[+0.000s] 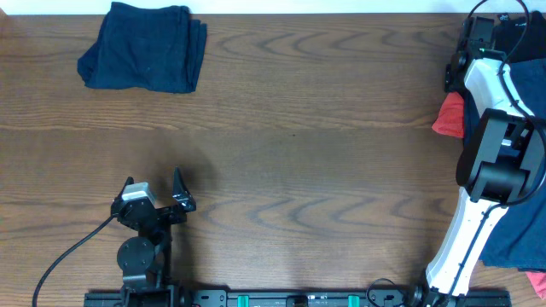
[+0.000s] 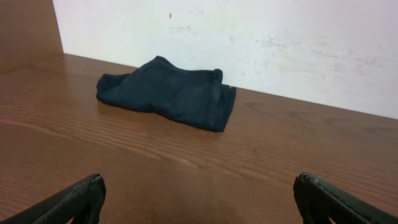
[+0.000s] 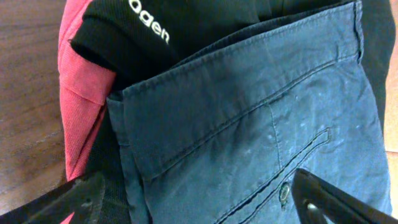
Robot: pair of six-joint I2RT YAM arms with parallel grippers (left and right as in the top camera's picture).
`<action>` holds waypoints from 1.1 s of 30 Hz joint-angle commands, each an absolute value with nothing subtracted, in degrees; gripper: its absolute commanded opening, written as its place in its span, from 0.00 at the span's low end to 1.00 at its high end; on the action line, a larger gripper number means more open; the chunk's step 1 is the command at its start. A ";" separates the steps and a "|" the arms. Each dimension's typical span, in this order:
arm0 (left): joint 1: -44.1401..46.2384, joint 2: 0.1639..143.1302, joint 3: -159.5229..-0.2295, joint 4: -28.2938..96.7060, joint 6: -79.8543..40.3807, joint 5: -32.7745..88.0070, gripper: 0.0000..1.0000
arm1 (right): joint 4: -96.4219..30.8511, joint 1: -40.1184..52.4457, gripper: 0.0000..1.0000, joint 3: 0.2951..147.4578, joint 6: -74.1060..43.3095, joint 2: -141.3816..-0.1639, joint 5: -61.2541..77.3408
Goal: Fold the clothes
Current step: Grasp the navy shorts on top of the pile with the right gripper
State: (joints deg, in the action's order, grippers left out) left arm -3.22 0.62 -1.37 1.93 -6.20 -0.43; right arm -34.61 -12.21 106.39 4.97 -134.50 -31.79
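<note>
A folded dark navy garment (image 1: 145, 49) lies at the far left of the wooden table; it also shows in the left wrist view (image 2: 171, 92). A pile of unfolded clothes sits at the right edge: a red garment (image 1: 449, 115), a black garment with white lettering (image 3: 155, 31) and blue denim shorts (image 3: 261, 118). My left gripper (image 1: 157, 194) is open and empty, raised at the front left, with bare table between its fingers (image 2: 199, 202). My right gripper (image 3: 199, 202) is open directly over the denim shorts, holding nothing.
A white wall (image 2: 249, 37) borders the table's far edge. The right arm (image 1: 490, 128) stretches along the right side over the clothes pile. More blue cloth (image 1: 520, 239) lies at the front right. A black cable (image 1: 68, 256) runs from the left gripper.
</note>
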 commanded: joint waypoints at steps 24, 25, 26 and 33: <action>-3.42 0.23 -0.23 4.05 -6.72 -1.78 0.98 | -36.53 -16.62 0.83 106.17 5.23 -135.13 -23.46; -3.42 0.23 -0.23 4.05 -6.70 -1.78 0.98 | -36.47 -16.58 0.85 106.17 5.26 -135.13 -23.20; -3.42 0.23 -0.23 4.05 -6.72 -1.78 0.98 | -36.38 -16.58 0.88 106.17 5.30 -135.13 -22.28; -3.42 0.23 -0.23 4.05 -6.72 -1.78 0.98 | -35.66 -16.47 0.97 106.17 5.28 -135.13 -15.55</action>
State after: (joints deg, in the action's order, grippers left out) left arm -3.22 0.62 -1.37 1.93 -6.22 -0.43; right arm -35.79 -16.34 106.39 5.23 -134.56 -20.21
